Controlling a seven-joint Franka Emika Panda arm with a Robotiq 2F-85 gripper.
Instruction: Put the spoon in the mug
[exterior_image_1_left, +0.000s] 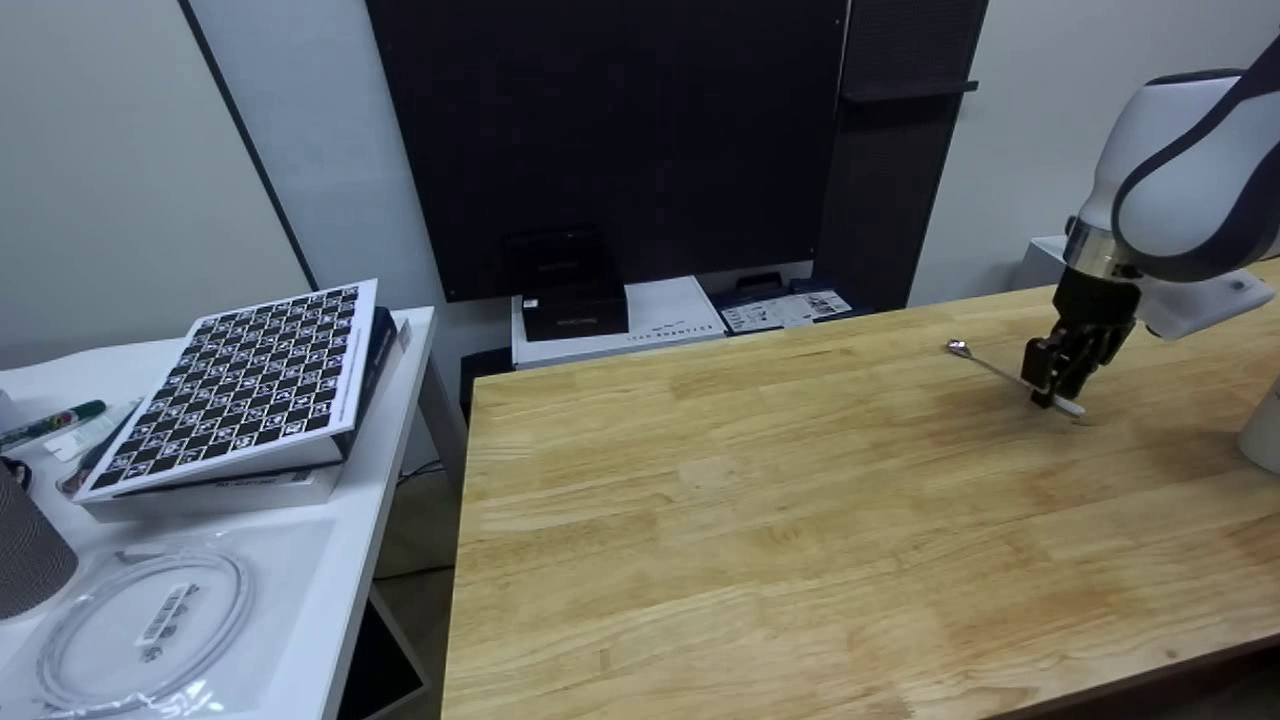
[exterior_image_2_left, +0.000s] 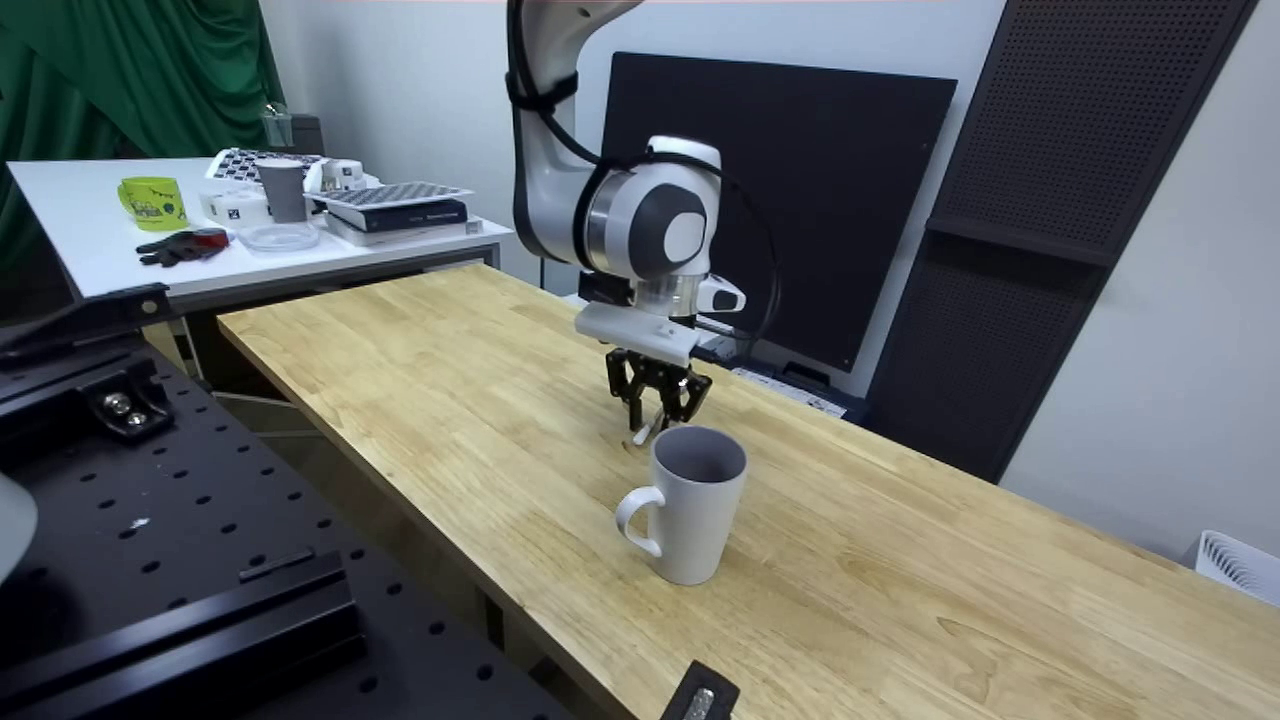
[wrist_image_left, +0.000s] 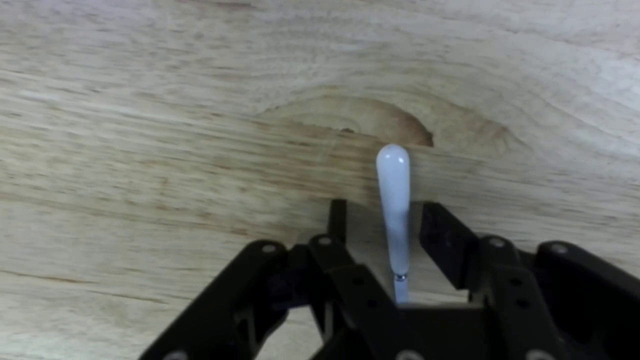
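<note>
Hanging low over the table (exterior_image_1_left: 750, 500), the gripper (wrist_image_left: 382, 220) has its fingers apart, left and right of the spoon (wrist_image_left: 395, 200) in the wrist view, with gaps beside it. The spoon lies on the table. In an exterior view, the mug (exterior_image_2_left: 697, 525) stands near, the spoon farther off.

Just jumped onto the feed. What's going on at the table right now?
The robot's end effector is down at the white handle of the spoon, jaws open, one on each side. The wrist view shows gaps on both sides, so it has not gripped yet. The spoon lies on the wooden table. The mug stands upright there, apart from the spoon.
</note>
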